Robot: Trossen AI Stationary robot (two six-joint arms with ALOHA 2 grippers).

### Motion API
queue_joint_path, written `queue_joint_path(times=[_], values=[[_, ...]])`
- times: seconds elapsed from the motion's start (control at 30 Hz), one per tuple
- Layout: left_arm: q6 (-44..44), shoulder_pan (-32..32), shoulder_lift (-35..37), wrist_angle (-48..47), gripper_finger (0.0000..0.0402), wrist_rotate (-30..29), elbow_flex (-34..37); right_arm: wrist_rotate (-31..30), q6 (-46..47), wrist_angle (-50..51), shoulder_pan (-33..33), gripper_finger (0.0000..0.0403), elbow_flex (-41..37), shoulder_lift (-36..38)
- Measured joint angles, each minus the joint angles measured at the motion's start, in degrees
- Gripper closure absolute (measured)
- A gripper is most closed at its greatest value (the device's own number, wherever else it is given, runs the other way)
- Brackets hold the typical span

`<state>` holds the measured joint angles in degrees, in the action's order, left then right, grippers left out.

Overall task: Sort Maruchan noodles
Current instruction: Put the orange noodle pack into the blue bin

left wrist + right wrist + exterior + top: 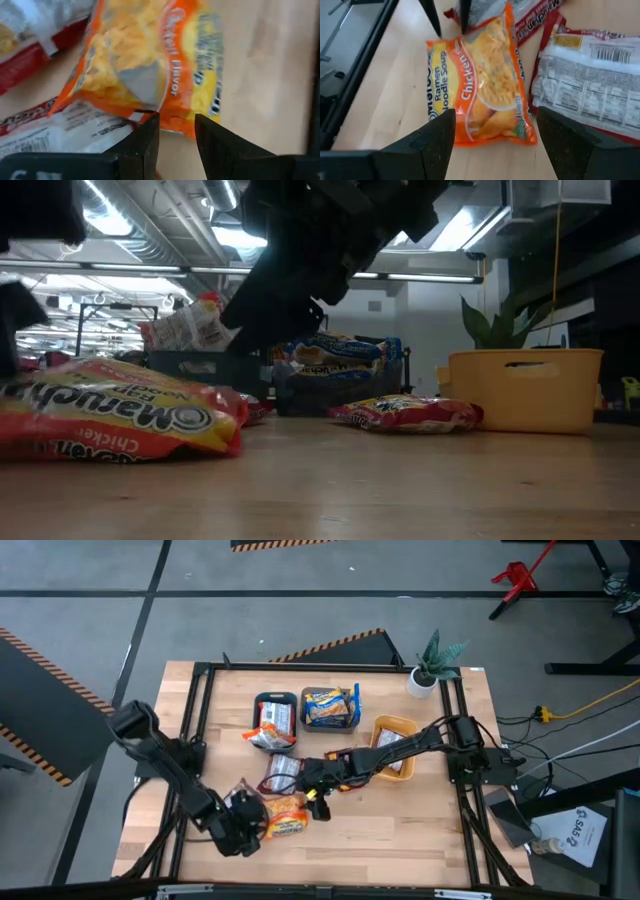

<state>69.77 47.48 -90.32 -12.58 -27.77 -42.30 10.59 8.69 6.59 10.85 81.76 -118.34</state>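
Low view: packets on the table, dark arm overhead.

Orange packet [110,420] lies flat nearest the camera, print reading upside down, below and off to one side of the dark arm [300,270]; jaws not discernible. Red packet [405,413] lies flat farther back, on the arm's other side, just beside the yellow bin [525,390]. Behind the arm, two dark trays: one [195,363] with a packet [190,325] sticking up, the other [340,390] with blue-yellow packets [345,348] piled in it. Plant [495,325] behind the bin.
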Motion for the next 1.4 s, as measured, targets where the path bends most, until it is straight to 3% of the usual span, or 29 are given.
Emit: queue_joint_path(times=[0.43, 0.7, 0.9, 1.4], values=[[4.5, -0.9, -7.7, 2.8, 0.0283, -0.2, -0.2, 1.8, 4.2, 1.0, -1.8, 0.0139, 0.0, 0.0], [5.1, -1.0, -7.9, 3.1, 0.0283, -0.8, -0.1, 9.0, 12.6, 0.1, -4.4, 0.0139, 0.0, -3.5], [5.2, -1.8, -7.9, 3.4, 0.0283, -0.6, -0.1, 18.5, 18.1, -4.7, -4.0, 0.0139, 0.0, -6.8], [4.6, -5.2, -8.2, 5.8, 0.0283, -5.1, 0.1, 18.6, 19.7, -9.9, -3.7, 0.0139, 0.0, -10.0]])
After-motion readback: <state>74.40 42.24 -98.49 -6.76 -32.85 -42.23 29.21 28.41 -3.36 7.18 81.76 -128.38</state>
